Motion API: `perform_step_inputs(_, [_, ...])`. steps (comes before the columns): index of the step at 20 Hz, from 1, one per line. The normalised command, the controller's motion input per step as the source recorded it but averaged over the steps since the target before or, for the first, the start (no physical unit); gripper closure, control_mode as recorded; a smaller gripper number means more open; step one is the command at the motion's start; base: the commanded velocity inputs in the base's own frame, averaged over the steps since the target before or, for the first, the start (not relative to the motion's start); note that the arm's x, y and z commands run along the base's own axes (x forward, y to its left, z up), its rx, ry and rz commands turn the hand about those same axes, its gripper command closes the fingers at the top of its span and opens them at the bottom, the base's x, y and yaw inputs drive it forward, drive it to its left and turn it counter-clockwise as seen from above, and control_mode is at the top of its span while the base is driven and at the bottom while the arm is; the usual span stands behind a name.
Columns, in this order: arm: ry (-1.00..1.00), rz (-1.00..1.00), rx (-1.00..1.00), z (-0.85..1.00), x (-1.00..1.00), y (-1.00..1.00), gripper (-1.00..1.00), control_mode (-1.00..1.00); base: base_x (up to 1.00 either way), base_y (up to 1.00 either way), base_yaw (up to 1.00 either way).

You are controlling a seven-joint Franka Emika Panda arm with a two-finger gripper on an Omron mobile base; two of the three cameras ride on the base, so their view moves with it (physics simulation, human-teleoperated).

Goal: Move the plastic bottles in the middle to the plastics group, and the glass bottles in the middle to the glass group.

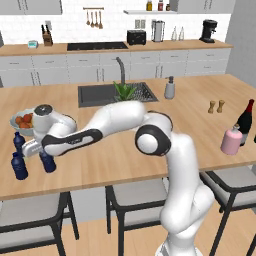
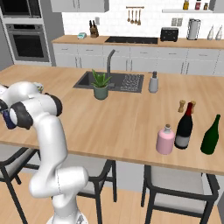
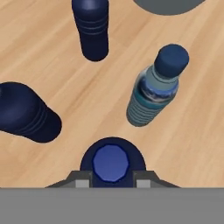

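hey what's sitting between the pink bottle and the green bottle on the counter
The dark wine bottle stands between the pink bottle and green bottle, seen in the right base view.

3 bottles (image 1: 19, 166) left on the counter (image 1: 125, 150), wine bottle (image 1: 245, 121) in the middle

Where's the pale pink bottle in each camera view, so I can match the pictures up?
Left base view: pink bottle at far right, near the counter's front edge.
Right base view: right of centre, low, near the front edge.
Hand view: aimed down at the teal-blue bottle, elsewhere on the counter.
Shared landmark: the red-necked wine bottle, close beside it in both base views.
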Motion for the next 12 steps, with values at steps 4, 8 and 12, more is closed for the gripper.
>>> perform_step_inputs(4, [-0.03,0.00,0.07,-0.09,0.00,-0.17,1.00,-1.00,0.00,0.00,0.00])
perform_step_inputs(8, [-0.05,0.00,0.07,-0.40,0.00,0.00,1.00,-1.00,0.00,0.00,0.00])
perform_step_inputs(12, [-0.05,0.00,0.01,-0.42,0.00,0.00,1.00,-1.00,0.00,0.00,0.00])
